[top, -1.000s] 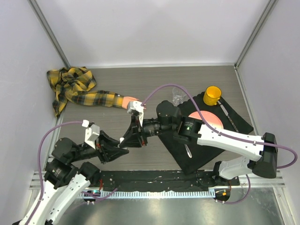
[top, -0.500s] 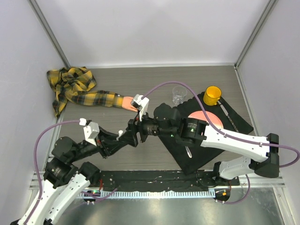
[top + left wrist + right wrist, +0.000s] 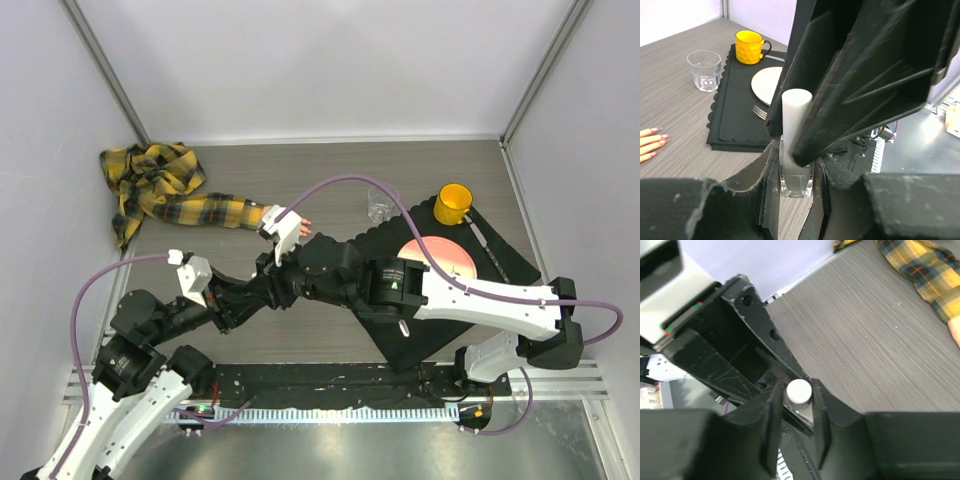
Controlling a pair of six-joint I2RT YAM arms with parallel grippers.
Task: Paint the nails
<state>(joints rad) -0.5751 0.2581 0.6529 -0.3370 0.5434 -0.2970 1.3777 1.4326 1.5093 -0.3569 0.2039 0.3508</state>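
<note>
The peach-pink mannequin hand (image 3: pixel 301 226) sticks out of the yellow-black plaid sleeve (image 3: pixel 200 210), partly hidden by my right wrist. Its fingertips with nails (image 3: pixel 651 141) show at the left edge of the left wrist view. My left gripper (image 3: pixel 796 186) is shut on a small clear bottle (image 3: pixel 797 175), holding it upright well above the table. My right gripper (image 3: pixel 797 388) comes from above, its fingers closed round the bottle's white cap (image 3: pixel 799 391). In the top view the two grippers meet (image 3: pixel 265 287) below the hand.
A black mat (image 3: pixel 440 300) at the right holds a pink plate (image 3: pixel 440 258), a fork (image 3: pixel 759 112) and other cutlery. A yellow mug (image 3: pixel 453 203) and a clear glass (image 3: pixel 380 205) stand at its far edge. The rest of the plaid shirt (image 3: pixel 150 175) is bunched at the far left.
My right gripper is still at the bottle's cap. The left arm has shifted slightly, still holding the bottle.
</note>
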